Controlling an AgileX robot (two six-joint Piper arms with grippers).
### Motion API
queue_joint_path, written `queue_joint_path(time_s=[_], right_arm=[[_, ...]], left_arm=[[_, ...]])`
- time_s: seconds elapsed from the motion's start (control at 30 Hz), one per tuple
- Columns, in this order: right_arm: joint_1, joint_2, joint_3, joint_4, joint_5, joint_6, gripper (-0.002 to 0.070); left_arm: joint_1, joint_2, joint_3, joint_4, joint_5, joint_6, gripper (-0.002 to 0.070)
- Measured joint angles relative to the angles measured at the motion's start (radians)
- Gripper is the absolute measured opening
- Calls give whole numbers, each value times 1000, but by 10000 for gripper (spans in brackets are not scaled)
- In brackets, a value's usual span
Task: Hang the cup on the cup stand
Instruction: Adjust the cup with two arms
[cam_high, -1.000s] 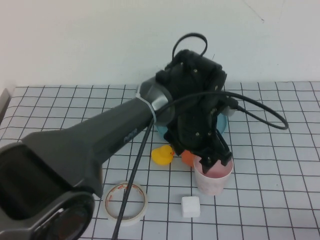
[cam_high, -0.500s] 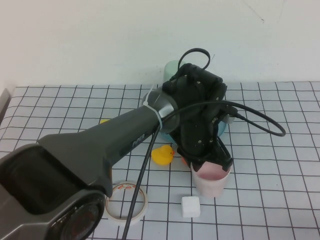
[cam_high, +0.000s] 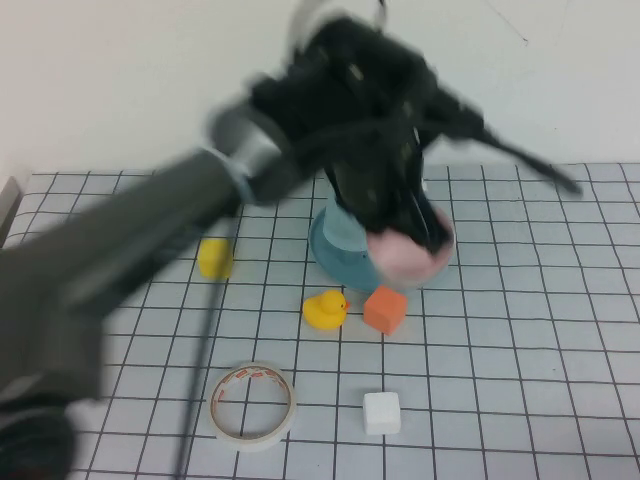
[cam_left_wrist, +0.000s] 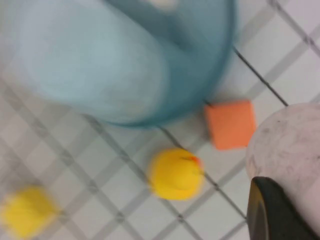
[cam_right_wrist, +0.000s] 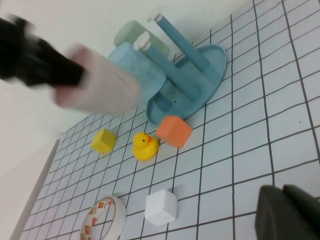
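Clamped by the rim in the left gripper (cam_high: 418, 225) and held off the table just above the near edge of the teal-blue round plastic cup stand (cam_high: 325, 258): the pale pink speckled plastic cup (cam_high: 410, 255), seemingly tipped toward its side with the closed base leading. Parked low over the gridded table at the robot's right, well apart from the work: the right gripper (cam_right_wrist: 287, 215); fully shut, holding nothing. For the step in hand, probably best to turn the mouth fully downward first, then line it up over a bare blue peg (cam_right_wrist: 180, 42) under its white flower-shaped cap (cam_right_wrist: 155, 15), and lower straight along the peg rather than at a slant. Worth keeping clear of the light blue cup (cam_right_wrist: 135, 62) and the mint green cup (cam_right_wrist: 131, 32) already crowding one side of the tray. Smooth, handle-less, slightly tapered wall, so likely to slip under a loose pinch; rigid thin plastic, likely to rattle on the cap if off-centre. Better to release only once seated. Scattered nearby: an orange cube (cam_high: 385, 308) and a yellow rubber duck (cam_high: 325, 310).
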Motion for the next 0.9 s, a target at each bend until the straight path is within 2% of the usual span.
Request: queue_joint_path(time_s=[0.2, 0.47, 0.67, 0.8, 0.9], right_arm=[[0, 0, 0, 4, 4, -1, -1], [0, 0, 0, 5, 6, -2, -1], [0, 0, 0, 6, 6, -2, -1], [0, 0, 0, 35, 26, -2, -1], [0, 0, 0, 104, 67, -2, -1]], left_arm=[[0, -291, 163, 45, -177, 11, 6], [0, -736, 664, 75, -613, 23, 6], [0, -1031, 1051, 180, -1001, 23, 6], [2, -1169, 1207, 270, -1169, 50, 6], [2, -1209, 1257, 309, -1235, 136, 6]])
